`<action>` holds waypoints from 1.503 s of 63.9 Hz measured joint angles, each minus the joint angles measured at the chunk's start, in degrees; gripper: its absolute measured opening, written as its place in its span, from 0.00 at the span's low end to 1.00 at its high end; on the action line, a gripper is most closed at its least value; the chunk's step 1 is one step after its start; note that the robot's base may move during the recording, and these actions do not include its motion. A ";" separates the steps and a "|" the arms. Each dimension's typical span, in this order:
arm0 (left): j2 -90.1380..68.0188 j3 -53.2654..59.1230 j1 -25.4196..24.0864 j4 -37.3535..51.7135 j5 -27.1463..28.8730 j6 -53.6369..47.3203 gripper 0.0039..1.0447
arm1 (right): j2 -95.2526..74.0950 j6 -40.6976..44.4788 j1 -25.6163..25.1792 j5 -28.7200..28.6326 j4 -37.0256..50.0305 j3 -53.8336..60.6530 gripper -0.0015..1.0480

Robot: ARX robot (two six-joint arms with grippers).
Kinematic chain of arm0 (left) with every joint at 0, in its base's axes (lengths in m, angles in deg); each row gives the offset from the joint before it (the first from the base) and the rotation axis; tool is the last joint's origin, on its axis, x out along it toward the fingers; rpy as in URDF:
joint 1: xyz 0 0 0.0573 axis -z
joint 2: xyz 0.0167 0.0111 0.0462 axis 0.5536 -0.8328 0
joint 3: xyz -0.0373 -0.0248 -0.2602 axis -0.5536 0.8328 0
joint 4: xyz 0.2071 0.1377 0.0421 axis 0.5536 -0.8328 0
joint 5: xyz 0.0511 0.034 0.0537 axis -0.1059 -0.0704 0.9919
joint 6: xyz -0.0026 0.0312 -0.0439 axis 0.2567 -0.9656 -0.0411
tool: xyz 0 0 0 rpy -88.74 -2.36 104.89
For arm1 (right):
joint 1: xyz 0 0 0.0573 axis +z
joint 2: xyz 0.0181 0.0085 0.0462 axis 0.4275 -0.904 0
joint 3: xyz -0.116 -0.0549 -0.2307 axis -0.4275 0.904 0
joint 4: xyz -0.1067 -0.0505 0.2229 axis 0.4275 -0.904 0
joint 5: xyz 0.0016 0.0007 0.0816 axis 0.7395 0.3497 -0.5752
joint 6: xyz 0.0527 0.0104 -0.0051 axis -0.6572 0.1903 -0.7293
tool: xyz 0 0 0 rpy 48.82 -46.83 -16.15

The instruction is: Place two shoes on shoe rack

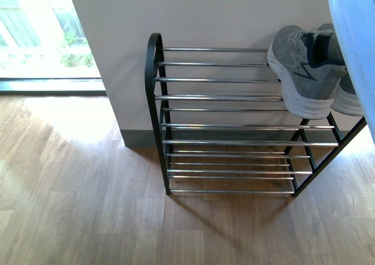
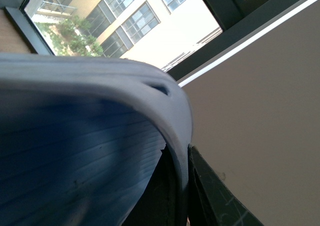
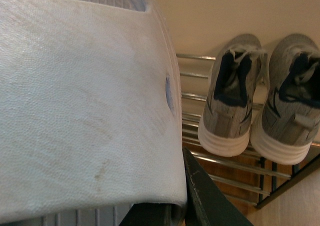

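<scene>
The shoe rack (image 1: 156,89) stood on a wooden plank floor (image 1: 76,206), with its back to a plain beige wall (image 1: 205,13). A grey skirting board (image 1: 138,138) ran along the foot of this wall. To the left of the wall there was a big window (image 1: 35,36) that reached down to the floor, and strong daylight fell from it on the planks. Through the glass, green plants were visible.

The pair of grey sneakers (image 1: 304,71) was already on the top tier of the rack, at its right end, side by side and with toes toward the wall. The other rods of the rack carried nothing.

The left pincer (image 2: 182,201) was closed on the edge of a blue-grey slide (image 2: 90,151), which covered most of the left wrist view; behind it were the wall and a window with a building outside. The right pincer (image 3: 177,208) was closed on a white slide (image 3: 85,101), which was held out in front of the rack, not yet beside the sneakers and not touching them.
</scene>
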State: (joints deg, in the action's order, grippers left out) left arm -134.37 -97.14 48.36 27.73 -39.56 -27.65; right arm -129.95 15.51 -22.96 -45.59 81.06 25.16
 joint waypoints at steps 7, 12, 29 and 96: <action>0.00 -0.02 0.00 0.00 0.00 -0.04 0.02 | -1.22 -1.53 0.33 -1.14 4.55 0.68 0.02; 0.00 -0.02 0.00 0.00 0.04 -0.04 0.02 | -5.31 -3.93 2.56 0.48 13.79 0.04 0.02; 0.00 -0.02 0.00 0.00 0.00 -0.09 0.02 | -23.37 -7.04 15.21 16.41 -0.09 -18.38 0.02; 0.00 -0.02 0.00 0.00 0.00 -0.09 0.02 | -81.53 2.91 15.93 50.23 -29.40 -83.91 0.05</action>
State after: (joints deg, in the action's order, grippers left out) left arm -134.37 -97.16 48.36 27.73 -39.56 -27.74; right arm -211.48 18.42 -7.02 4.64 51.67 -58.75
